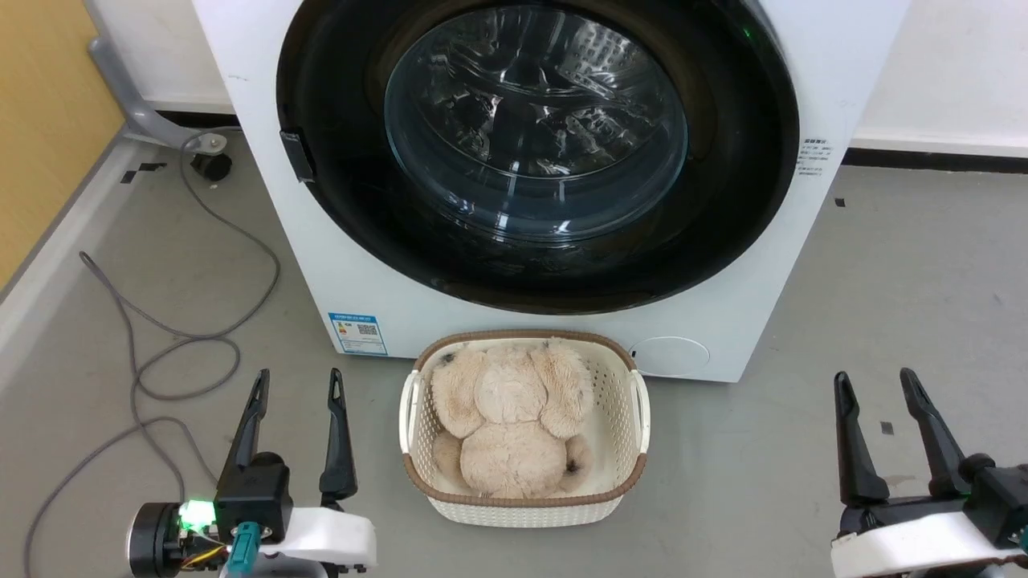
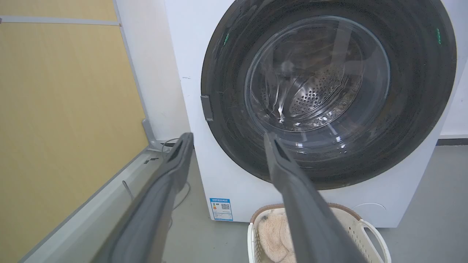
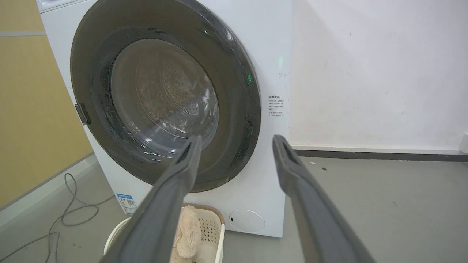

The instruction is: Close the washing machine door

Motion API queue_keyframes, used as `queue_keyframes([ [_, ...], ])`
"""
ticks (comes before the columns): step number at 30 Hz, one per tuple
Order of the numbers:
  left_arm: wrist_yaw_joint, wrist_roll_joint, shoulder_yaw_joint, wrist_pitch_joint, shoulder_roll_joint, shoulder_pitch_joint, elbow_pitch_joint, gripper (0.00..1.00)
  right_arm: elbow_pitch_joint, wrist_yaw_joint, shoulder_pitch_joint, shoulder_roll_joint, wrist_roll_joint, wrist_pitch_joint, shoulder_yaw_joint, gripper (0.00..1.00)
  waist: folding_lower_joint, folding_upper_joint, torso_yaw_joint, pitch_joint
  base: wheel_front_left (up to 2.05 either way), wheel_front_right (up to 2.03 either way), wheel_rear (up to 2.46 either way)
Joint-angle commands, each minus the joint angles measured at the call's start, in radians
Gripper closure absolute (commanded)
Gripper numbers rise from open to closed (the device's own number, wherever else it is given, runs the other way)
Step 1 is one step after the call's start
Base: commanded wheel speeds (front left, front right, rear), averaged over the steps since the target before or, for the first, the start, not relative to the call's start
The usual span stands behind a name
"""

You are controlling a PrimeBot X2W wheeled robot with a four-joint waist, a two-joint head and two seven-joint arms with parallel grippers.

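Washing machine door (image 1: 536, 136): where does it lie? (Student)
Flush against the front of the washing machine (image 1: 265, 209), which stands on the floor (image 1: 843, 321) by the back wall; the drum shows through its glass. (Robot)
And your end effectors? (Student)
My left end effector (image 1: 299, 377) hangs low near the floor's left side, fingers spread, gripping nothing; my right end effector (image 1: 874, 376) likewise on the right, parted and empty. Both are well apart from the door. Between them a white basket (image 1: 626, 417) holding a beige plush toy (image 1: 514, 425) sits just before the machine. (Robot)
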Motion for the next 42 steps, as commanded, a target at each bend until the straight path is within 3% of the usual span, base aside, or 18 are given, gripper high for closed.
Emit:
queue_keyframes([
  [1, -0.008, -0.005, 0.0, -0.004, 0.004, 0.018, 0.003, 0.0, -0.013, -0.001, 0.021, 0.006, 0.007, -0.003, 0.0, 0.0, 0.0001, -0.0001, 0.0, -0.005, 0.0, 0.0, 0.0],
  [4, -0.013, -0.01, 0.0, -0.004, 0.004, 0.018, 0.001, 0.0, -0.017, -0.001, 0.026, 0.006, 0.005, -0.003, -0.002, 0.0, 0.0001, -0.0001, 0.001, -0.003, 0.0, 0.0, 0.0],
  [5, -0.01, -0.006, 0.001, 0.001, -0.001, 0.005, 0.0, 1.0, -0.009, 0.0, 0.014, 0.001, 0.006, 0.0, 0.0, 1.0, 0.0001, -0.0001, 0.001, -0.004, 0.0, 0.0, 0.0],
  [42, -0.052, -0.001, 0.025, 0.072, -0.012, 0.013, -0.019, 1.0, -0.022, 0.0, 0.011, 0.002, -0.03, 0.072, 0.026, 1.0, 0.0001, -0.0001, -0.008, -0.012, 0.0, 0.0, 0.0],
])
